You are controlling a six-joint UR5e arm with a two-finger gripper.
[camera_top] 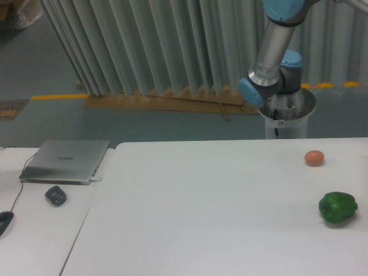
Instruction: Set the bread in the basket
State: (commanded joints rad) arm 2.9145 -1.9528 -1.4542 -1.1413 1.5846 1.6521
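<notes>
Camera view: neither bread nor basket shows; white table [201, 201] carries a small orange-brown ball [314, 157] at 3 o'clock and a green pepper [338, 207] at 4 o'clock. Arm [275, 52] at 1 o'clock rises from its base, leaning right and leaving the top edge; gripper out of frame, open. Side table: closed laptop [66, 161] at 9 o'clock.
</notes>
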